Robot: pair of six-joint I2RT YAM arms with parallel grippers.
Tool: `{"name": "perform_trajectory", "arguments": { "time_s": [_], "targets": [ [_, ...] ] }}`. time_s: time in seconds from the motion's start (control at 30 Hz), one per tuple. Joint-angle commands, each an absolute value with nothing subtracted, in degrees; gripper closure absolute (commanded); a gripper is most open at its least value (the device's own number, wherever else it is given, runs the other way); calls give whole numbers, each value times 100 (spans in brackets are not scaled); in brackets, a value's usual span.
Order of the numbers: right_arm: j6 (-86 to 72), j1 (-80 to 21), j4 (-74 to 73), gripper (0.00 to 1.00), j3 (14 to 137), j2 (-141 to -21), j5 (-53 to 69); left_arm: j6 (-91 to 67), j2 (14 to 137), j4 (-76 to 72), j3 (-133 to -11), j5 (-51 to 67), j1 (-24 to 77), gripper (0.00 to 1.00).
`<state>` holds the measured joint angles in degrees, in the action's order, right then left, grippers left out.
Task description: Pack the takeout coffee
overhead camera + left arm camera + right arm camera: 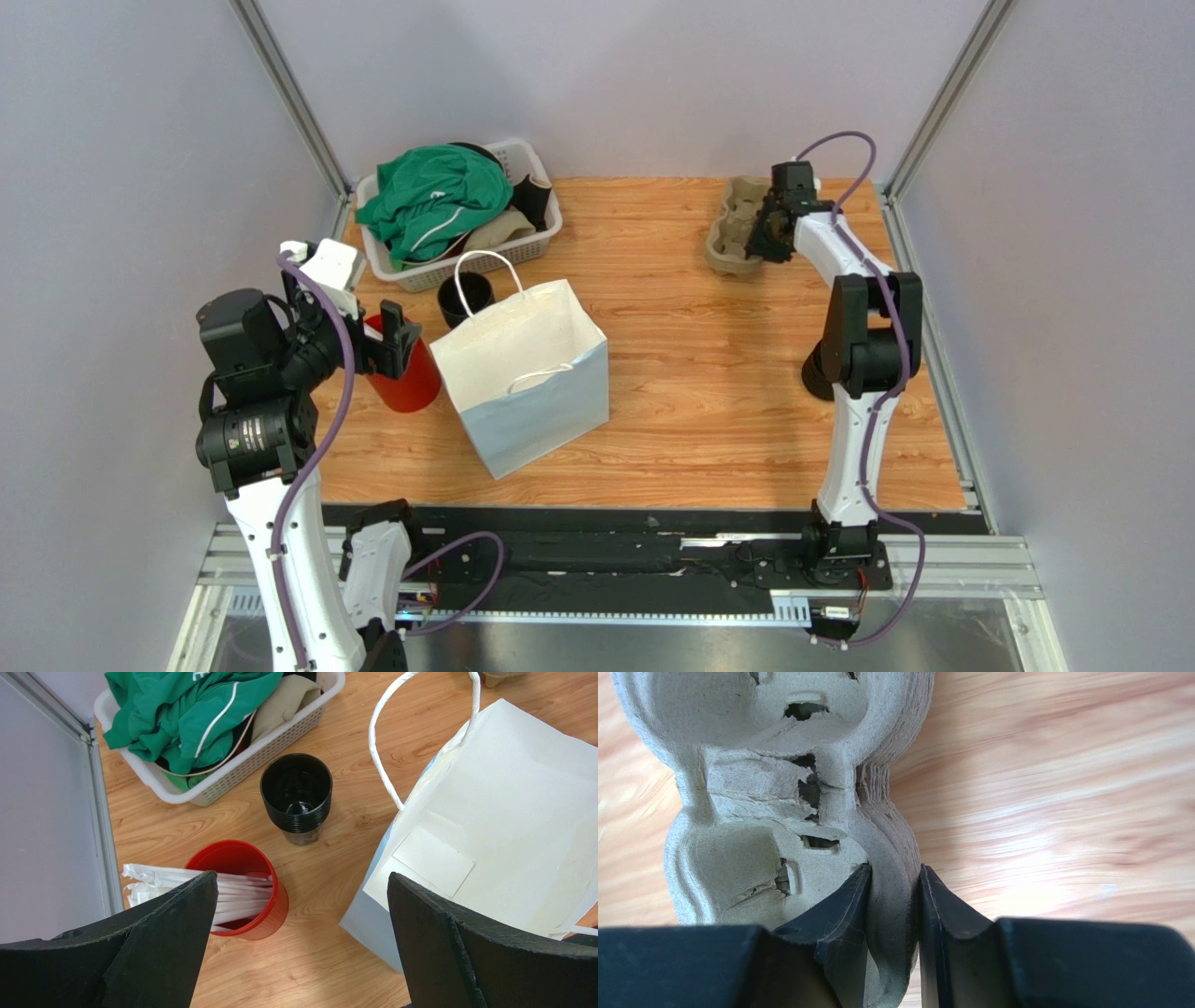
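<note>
The right gripper (894, 882) is clenched on the rim of a cardboard cup carrier (773, 777), well off to the right of the white paper bag (519, 375) and farther back. The left gripper (302, 889) hangs released, jaws wide, above a red cup (270, 910) of straws just left of the bag. A lidless black cup (296, 796) stands between the bag and a basket (231, 777) of clothes. Where the takeout coffee is, I cannot tell.

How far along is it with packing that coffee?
Barely started. The right gripper pinches the rim of a grey pulp cup carrier; the left gripper hangs open above a red cup. The white paper bag stands nearby. No lidded coffee cup shows, so bagging remains.
</note>
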<state>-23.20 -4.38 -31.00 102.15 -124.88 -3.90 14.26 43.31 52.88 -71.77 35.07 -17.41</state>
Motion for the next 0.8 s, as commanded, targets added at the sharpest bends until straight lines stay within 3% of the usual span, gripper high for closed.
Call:
{"name": "perform_trajectory", "arguments": {
  "time_s": [0.0,0.23,0.3,0.33,0.43,0.53,0.77],
  "targets": [
    [-2540,-53,-3050,85,10169,-12076,-641,1354,4359,5098,-7172,3656,-1793,1],
    [-2488,431,-3137,82,10116,-12164,-642,1310,4421,5089,-7189,3770,-1802,1],
    [-2374,431,-3199,76,10125,-12182,-633,1301,4412,5089,-7189,3779,-1802,1],
    [-2347,439,-3208,65,10073,-12147,-650,1292,4412,5089,-7189,3779,-1802,1],
    [-2215,431,-3243,48,9976,-11875,-729,1283,4412,5089,-7163,3771,-1802,1],
    [-2092,431,-3269,39,9870,-11471,-756,1309,4412,5089,-7137,3779,-1802,1],
    [-1548,439,-3498,34,9852,-10767,-703,1310,4386,5089,-7119,3788,-1802,1]
  ]
}}
